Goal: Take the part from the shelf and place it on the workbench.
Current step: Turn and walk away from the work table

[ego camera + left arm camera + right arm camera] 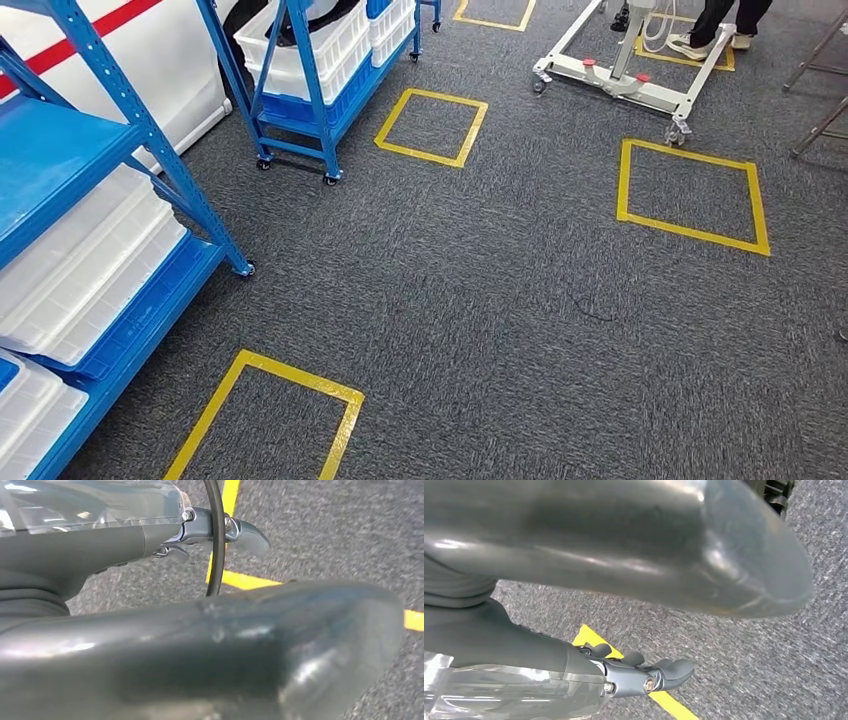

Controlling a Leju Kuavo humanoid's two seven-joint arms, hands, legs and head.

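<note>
Shelf: a blue shelf [60, 160] at 9 o'clock in the head view, holding white bins [85, 270] on its lower levels; no part can be made out in them.
Second shelf: another blue shelf on casters [300, 100] at 11 o'clock, also loaded with white bins.
Left robot hand [220, 532]: seen in the left wrist view over grey carpet, fingers stretched out and apart, holding nothing; a black cable [216, 540] crosses in front of it.
Right robot hand [644, 672]: in the right wrist view, fingers slightly bent and apart, holding nothing, above a yellow tape line.
Floor: grey carpet [520, 300] with yellow tape squares [690, 195].
Frame: a white wheeled frame [620, 75] at 1 o'clock.
Person: legs and shoes [715, 30] just beyond the frame.
</note>
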